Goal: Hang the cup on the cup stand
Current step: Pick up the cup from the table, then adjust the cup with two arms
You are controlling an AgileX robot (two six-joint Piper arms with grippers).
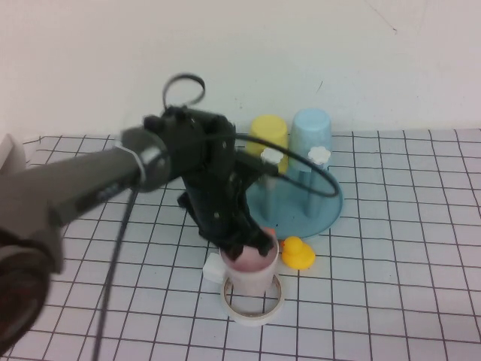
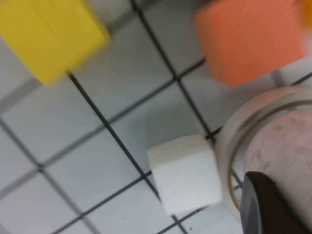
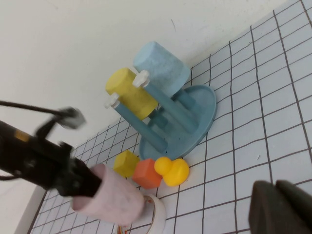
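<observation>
Just below the centre of the high view, the left gripper [image 1: 244, 244] has its fingers clamped on the rim of the pink cup [image 1: 250, 272], which stands inside a roll of tape [image 1: 254, 305]. Crowding it are one white block [image 1: 213, 267], one rubber duck [image 1: 297, 253], one orange block [image 3: 146, 173] and one yellow block [image 3: 126, 163]. Behind, right of centre, the cup stand [image 1: 325, 213] carries one yellow cup [image 1: 268, 134] and one light blue cup [image 1: 310, 134], with two white-capped pegs bare. The right gripper [image 3: 282, 209] sits at the lower right of its wrist view; its fingers are shut.
</observation>
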